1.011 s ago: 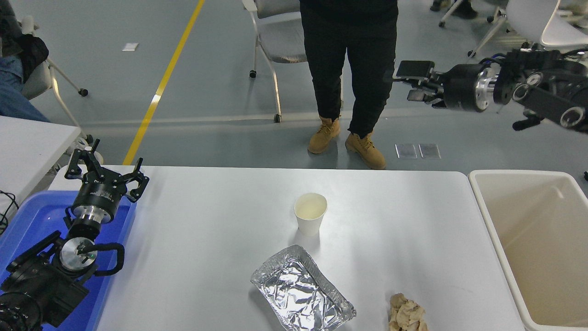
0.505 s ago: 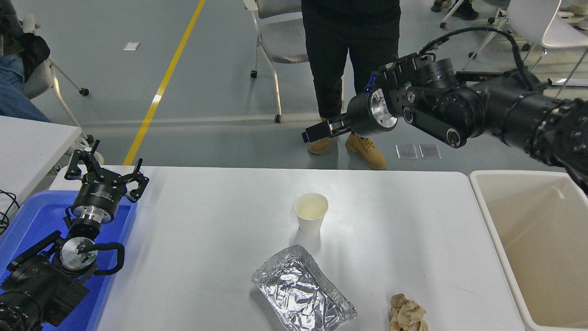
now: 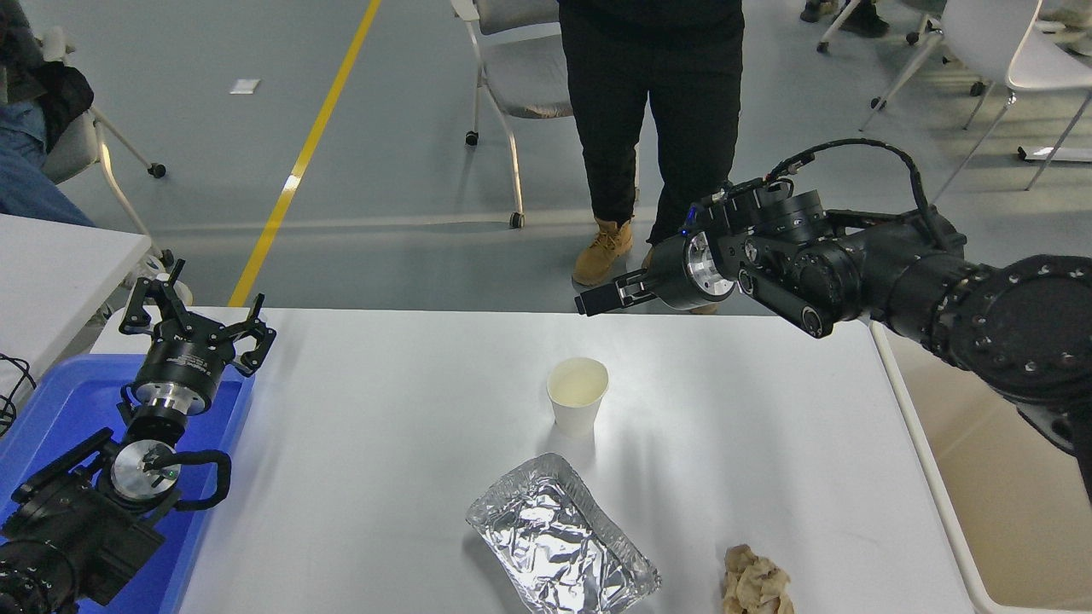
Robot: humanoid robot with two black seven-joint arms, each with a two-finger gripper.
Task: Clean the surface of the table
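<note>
From the head view, your bench point(image 3: 409, 443) fills the lower middle of the frame, and three bits of litter sit on it: a paper cup point(image 3: 577, 395) at centre, a crumpled foil pouch point(image 3: 560, 539) just below it, and a wad of brown paper point(image 3: 756, 583) at the bottom edge, right of the pouch. The beige tub point(image 3: 981, 546) stands against the bench's right end.

Your right gripper point(image 3: 601, 299) hangs above the far edge of the bench, above and slightly right of the cup in the frame and clear of it. You see it nearly edge-on, so whether its jaws are apart or closed cannot be told from here. Your left gripper point(image 3: 194, 317) is parked at the lower left over a blue tray point(image 3: 51, 409), jaws spread and holding nothing.

Mind the cup: it is light and seems to hold pale liquid, though the glare makes that uncertain. A descent that clips the rim would tip it and wet the bench. A person's boots point(image 3: 602, 250) stand just beyond the far edge, near the arm's reach.
</note>
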